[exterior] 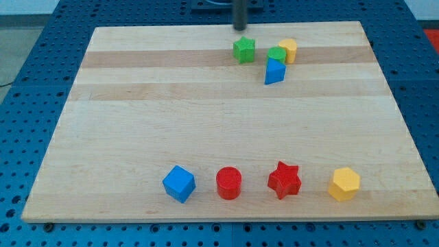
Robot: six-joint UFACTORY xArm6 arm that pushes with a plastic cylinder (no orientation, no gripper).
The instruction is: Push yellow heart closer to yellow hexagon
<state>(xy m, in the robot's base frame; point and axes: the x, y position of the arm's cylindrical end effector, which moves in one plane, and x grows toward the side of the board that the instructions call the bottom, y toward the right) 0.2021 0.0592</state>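
The yellow heart (289, 49) sits near the view's top, right of centre, touching a green block (276, 55) on its left. The yellow hexagon (343, 184) lies at the view's bottom right. My tip (239, 28) stands at the board's top edge, just above the green star (243, 50) and well to the left of the yellow heart, touching no block.
A blue block (274, 71) lies just below the green block. Along the view's bottom stand a blue cube (179, 183), a red cylinder (228, 183) and a red star (284, 180). The wooden board (137, 123) rests on a blue perforated table.
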